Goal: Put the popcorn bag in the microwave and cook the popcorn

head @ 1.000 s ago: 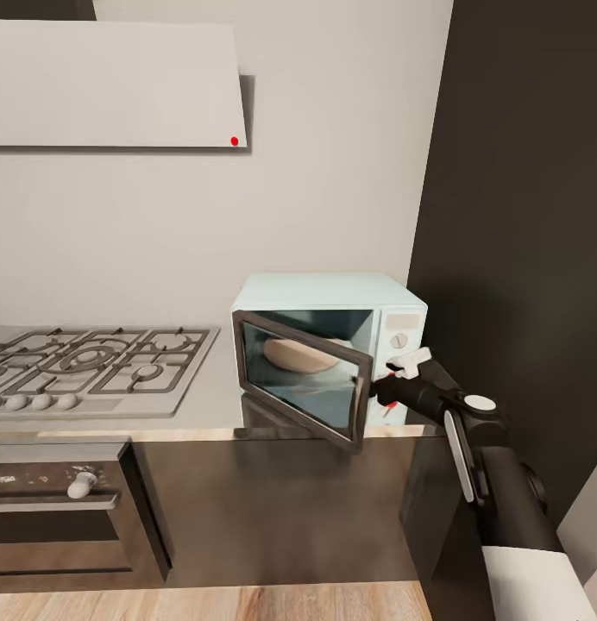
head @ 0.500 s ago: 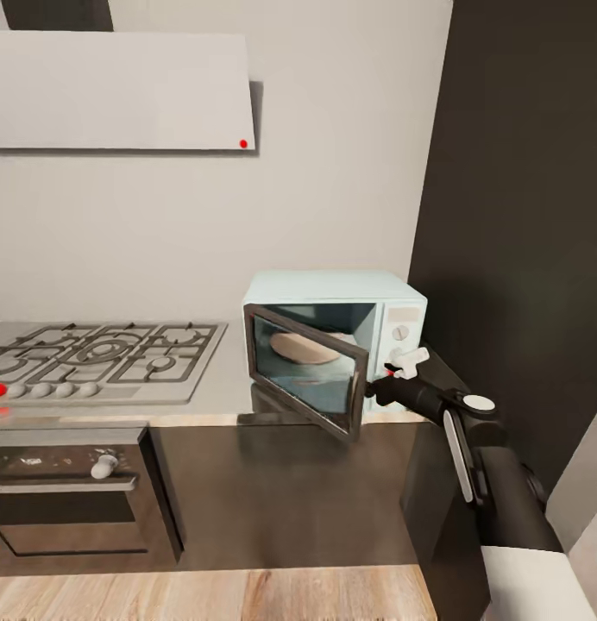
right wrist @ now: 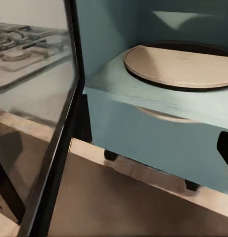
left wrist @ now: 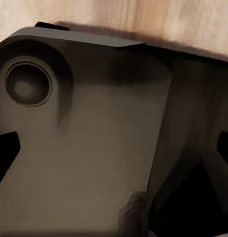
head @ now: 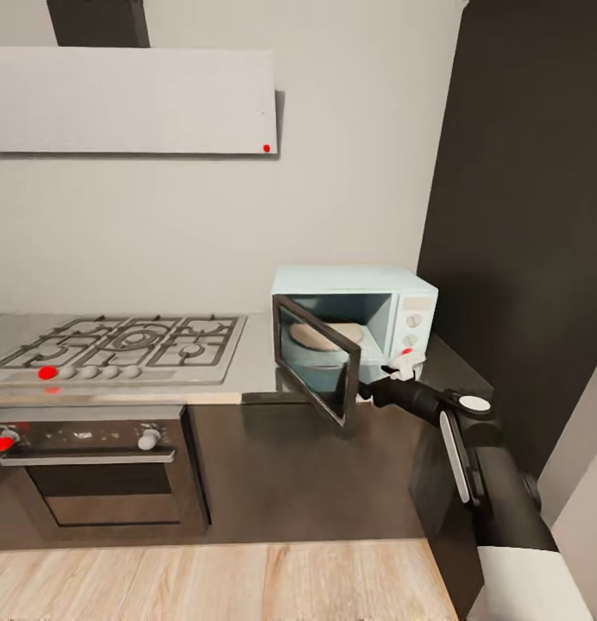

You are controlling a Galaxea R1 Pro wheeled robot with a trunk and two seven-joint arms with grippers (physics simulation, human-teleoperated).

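The pale mint-blue microwave (head: 393, 297) stands at the right end of the grey countertop (head: 251, 373) with its dark glass door (head: 318, 360) swung wide open. Inside lies a flat tan turntable disc (right wrist: 180, 64). The popcorn bag and the popcorn are out of view. My right gripper (head: 401, 371) hovers at the door's free edge, in front of the cavity. It is open, with one dark fingertip (right wrist: 225, 148) at the edge of the right wrist view and the door (right wrist: 44, 113) beside it. My left gripper (left wrist: 114, 148) is open, facing my own dark body.
A gas hob (head: 130, 343) with grey grates lies left of the microwave, above a built-in oven (head: 100, 470). A grey hood (head: 130, 99) hangs over the hob. A tall dark cabinet (head: 523, 216) rises right of the microwave. Wooden floor (head: 212, 582) runs along the cabinet fronts.
The whole view has drawn back and shifted, so the camera moved away from the counter. The microwave door has swung further open, with my right gripper staying at its edge.
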